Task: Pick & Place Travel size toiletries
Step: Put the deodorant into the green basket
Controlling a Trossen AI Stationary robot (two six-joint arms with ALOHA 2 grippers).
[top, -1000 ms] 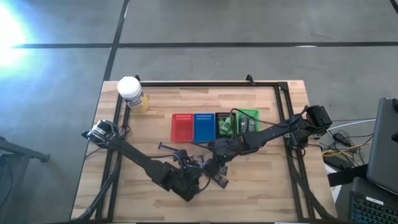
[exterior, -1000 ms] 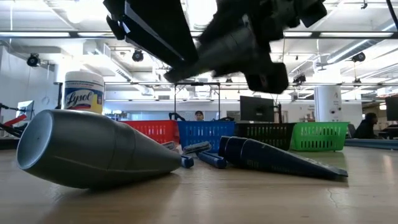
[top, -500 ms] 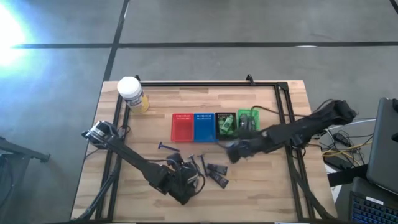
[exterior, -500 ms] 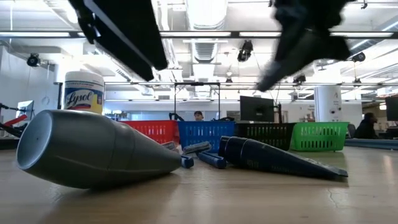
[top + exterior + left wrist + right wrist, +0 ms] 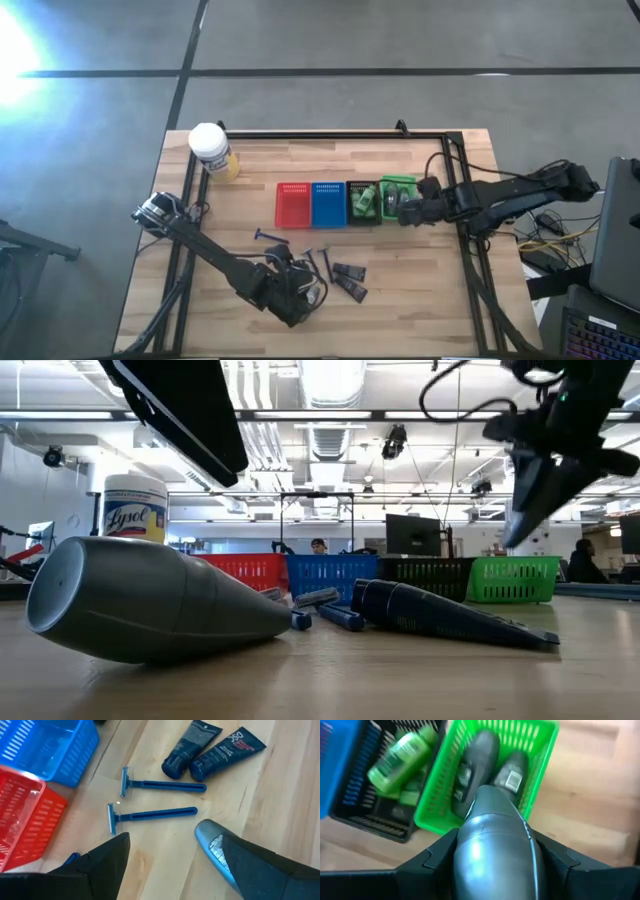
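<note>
My right gripper (image 5: 492, 857) hangs over the green basket (image 5: 540, 780), shut on a grey oval tube (image 5: 492, 835). Two more grey tubes (image 5: 480, 755) lie inside that basket. Green tubes (image 5: 402, 757) lie in the black basket (image 5: 375, 820) beside it. My left gripper (image 5: 172, 840) hovers open above the near-middle of the table. Under it a grey tube (image 5: 212, 845) lies on its side, partly hidden by one finger. Just beyond lie two blue razors (image 5: 160, 785) and two dark packets (image 5: 220, 752), flat on the wood. A third razor (image 5: 268, 237) lies apart. My right gripper pinches the grey tube by its two sides (image 5: 470, 850), between both fingers (image 5: 427, 862). The fingers slant down from the table's right side and lie along the tube. It is lifted clear, its free end (image 5: 490, 795) pointing ahead over the green basket.
The red basket (image 5: 293, 204), blue basket (image 5: 328, 204), black basket and green basket (image 5: 400, 182) stand in a row mid-table. A white-capped yellow jar (image 5: 210, 150) stands at the far left corner. A black frame rims the table, and bare wood lies along the near edge.
My right gripper, holding the grey tube, has moved away from the cluster of items at the near-middle. It travelled toward the table's far right and is still moving above the green basket. My left arm has shifted a little toward the left. The items on the table have stayed put.
</note>
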